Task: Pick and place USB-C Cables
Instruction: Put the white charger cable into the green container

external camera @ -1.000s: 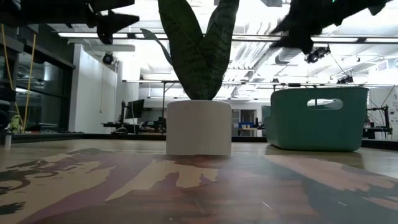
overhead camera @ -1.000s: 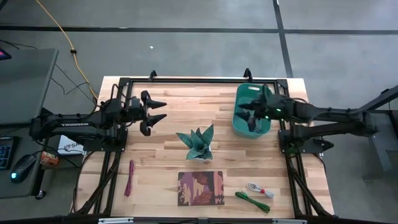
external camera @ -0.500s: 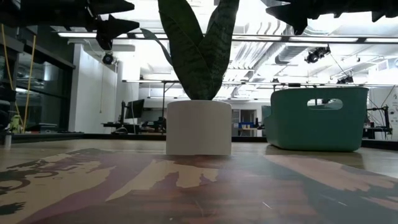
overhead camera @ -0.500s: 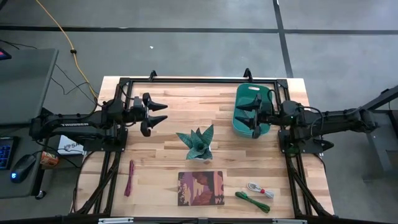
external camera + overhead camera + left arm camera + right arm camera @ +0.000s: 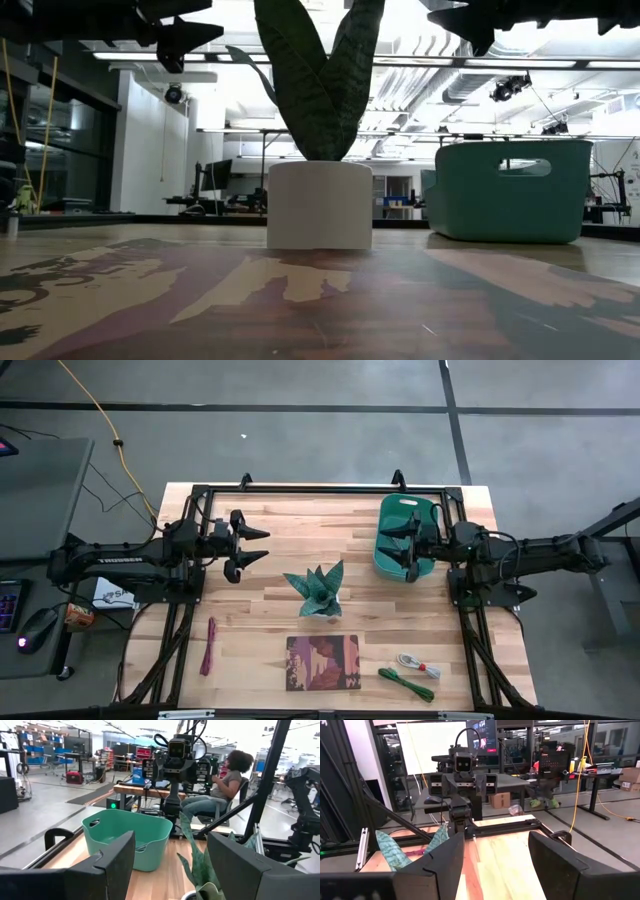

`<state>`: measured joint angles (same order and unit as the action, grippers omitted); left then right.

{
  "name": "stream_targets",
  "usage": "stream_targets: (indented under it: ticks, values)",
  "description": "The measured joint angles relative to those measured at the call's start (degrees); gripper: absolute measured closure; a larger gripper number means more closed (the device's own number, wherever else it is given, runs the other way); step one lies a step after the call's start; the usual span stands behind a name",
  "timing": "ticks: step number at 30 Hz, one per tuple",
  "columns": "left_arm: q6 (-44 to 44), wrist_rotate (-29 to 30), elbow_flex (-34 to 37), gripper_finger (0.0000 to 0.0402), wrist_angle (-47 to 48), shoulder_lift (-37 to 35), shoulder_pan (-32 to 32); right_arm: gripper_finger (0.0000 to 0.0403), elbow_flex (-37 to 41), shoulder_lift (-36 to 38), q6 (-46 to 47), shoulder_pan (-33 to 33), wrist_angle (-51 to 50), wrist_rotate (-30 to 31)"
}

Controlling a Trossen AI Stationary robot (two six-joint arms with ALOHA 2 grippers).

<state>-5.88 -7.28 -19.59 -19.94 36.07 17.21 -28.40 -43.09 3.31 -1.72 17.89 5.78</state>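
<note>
Both end effectors released: left (image 5: 255, 546) over bare table (image 5: 300, 530), right (image 5: 403, 544) above teal bin (image 5: 402, 510); "TROSSEN" on left arm.

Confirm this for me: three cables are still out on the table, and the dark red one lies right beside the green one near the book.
Not quite. In the high view the dark red cable lies alone on the left side of the table, left of the book. The one beside the green cable is the white cable with the red tie, right of the book. Three cables are indeed still out.
</note>
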Motion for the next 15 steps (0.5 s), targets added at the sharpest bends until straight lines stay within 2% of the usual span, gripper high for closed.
stream_targets:
  ticks: [4, 8, 10, 15]
  values:
    - [0.49, -1.88, 0.00, 0.0172, 0.00, 0.02, 0.00, 0.0190, -0.02, -0.21, 5.92, 0.49, -0.05, -2.80]
    - [0.25, -5.02, 0.00, 0.0172, -0.60, 0.02, -0.01, 0.0190, -0.41, -2.12, 10.06, 5.47, -1.85, -5.71]
    - [0.15, -5.21, 0.00, 0.0172, -1.03, 0.00, -0.02, 0.0190, -2.60, -3.65, 12.45, 9.28, -7.77, -3.92]
    - [-0.53, -5.18, 0.00, 0.0172, -1.08, 0.00, 0.00, 0.0190, -12.14, -9.48, 24.82, 20.23, -32.86, 3.57]
